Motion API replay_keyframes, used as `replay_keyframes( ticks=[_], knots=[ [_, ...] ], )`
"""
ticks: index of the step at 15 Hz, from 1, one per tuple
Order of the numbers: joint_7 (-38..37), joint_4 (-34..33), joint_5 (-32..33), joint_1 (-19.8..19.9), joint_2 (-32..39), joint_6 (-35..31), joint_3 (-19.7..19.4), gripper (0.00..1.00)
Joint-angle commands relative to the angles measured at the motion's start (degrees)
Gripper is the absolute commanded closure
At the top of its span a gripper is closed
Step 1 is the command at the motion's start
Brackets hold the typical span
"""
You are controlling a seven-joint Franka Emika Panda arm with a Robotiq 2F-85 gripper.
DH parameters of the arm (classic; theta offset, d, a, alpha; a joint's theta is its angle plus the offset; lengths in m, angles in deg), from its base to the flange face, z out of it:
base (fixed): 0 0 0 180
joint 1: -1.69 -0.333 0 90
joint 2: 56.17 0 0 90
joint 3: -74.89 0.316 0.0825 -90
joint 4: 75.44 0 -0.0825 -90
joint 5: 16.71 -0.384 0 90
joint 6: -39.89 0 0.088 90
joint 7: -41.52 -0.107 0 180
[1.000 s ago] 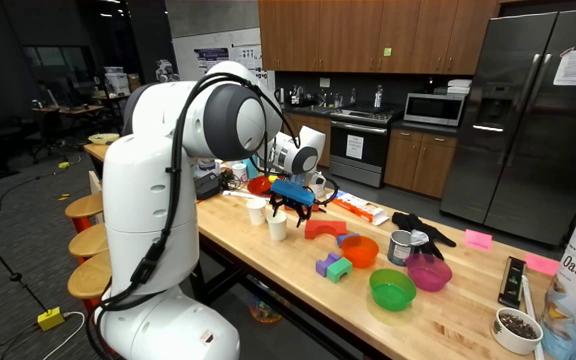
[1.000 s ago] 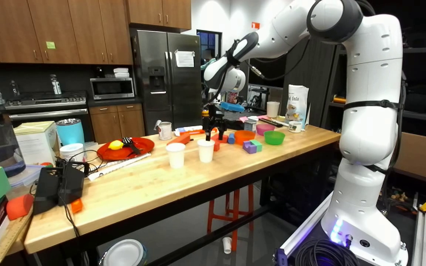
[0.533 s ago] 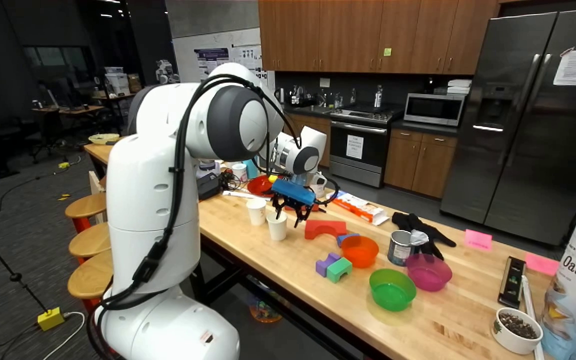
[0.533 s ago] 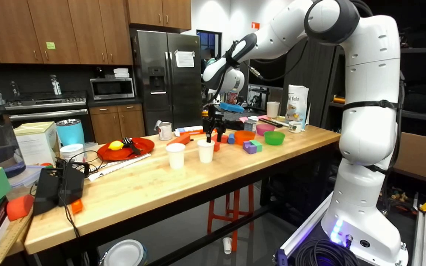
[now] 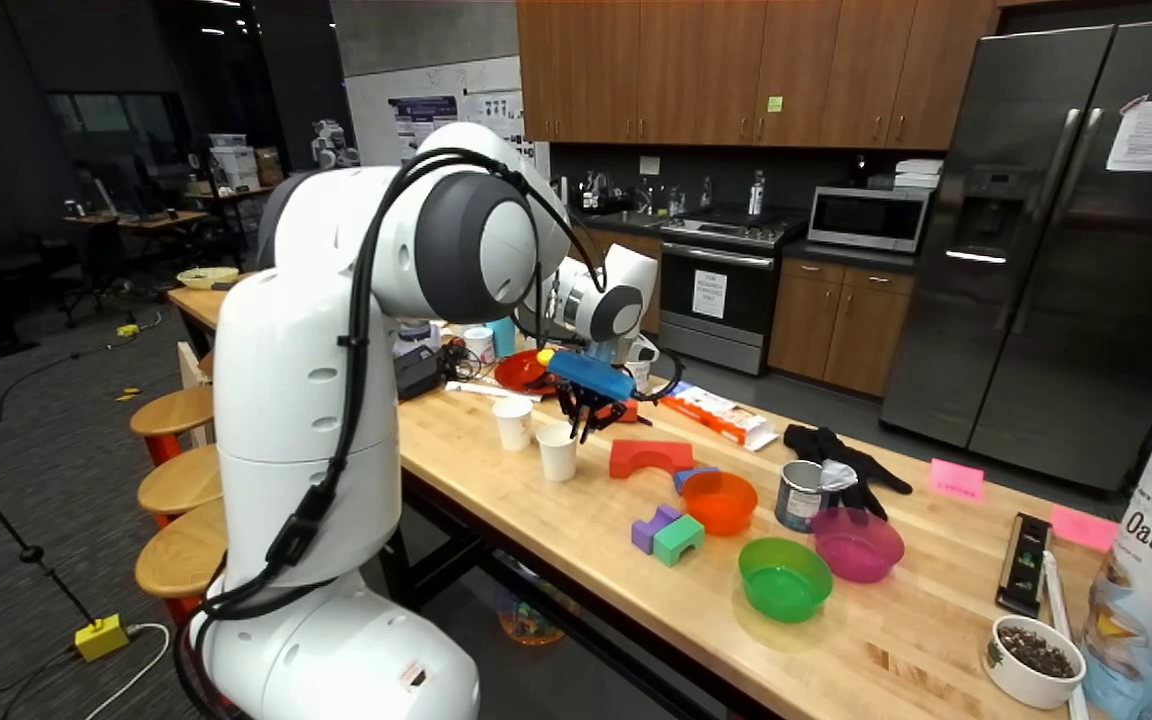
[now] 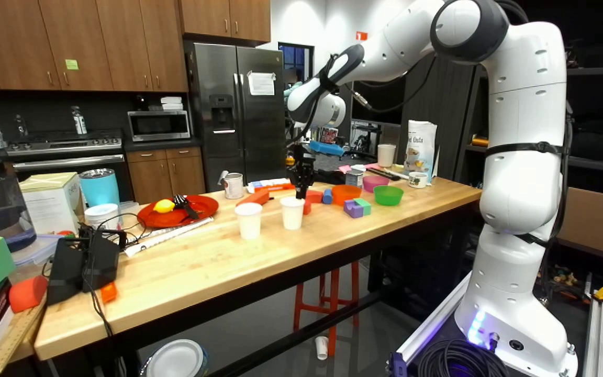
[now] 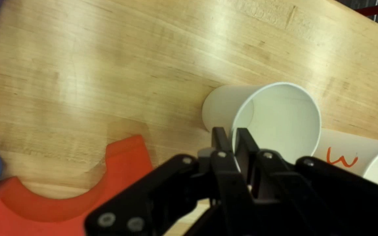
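- Pincer [image 7: 231, 132]: jaws drawn almost together astride the rim of the white cup [image 7: 264, 118], one finger inside the cup, one outside. Whether both fingers press on it cannot be told.
- White cup: upright on the worktop [image 7: 136, 65], below the pincer.
- Second cup [image 7: 343, 142]: upright, apart from the white cup in both exterior views; red mark [image 7: 342, 160] on its side.
- Red arch block [image 7: 128, 167]: near the pincer, curved cut-out showing in the wrist view.
- Blue block [image 5: 688, 478]: between the red arch block and the orange bowl [image 5: 721, 515] in an exterior view.
- Purple block [image 5: 648, 531] and green block [image 5: 678, 542]: side by side, near the orange bowl.
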Motion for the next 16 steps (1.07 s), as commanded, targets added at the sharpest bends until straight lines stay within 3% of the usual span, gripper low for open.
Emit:
replay_keyframes(
  ticks=[1,9,16],
  knots=[
    [-0.66,-1.41,0.35,0.35,0.15,0.85,0.18,1.00],
    [-1.73,0.08,1.72,0.45,-2.52,0.68,-0.37,0.99],
    [-12.96,4.47,18.24,0.22,-16.14,0.94,-2.32,0.99]
  ],
)
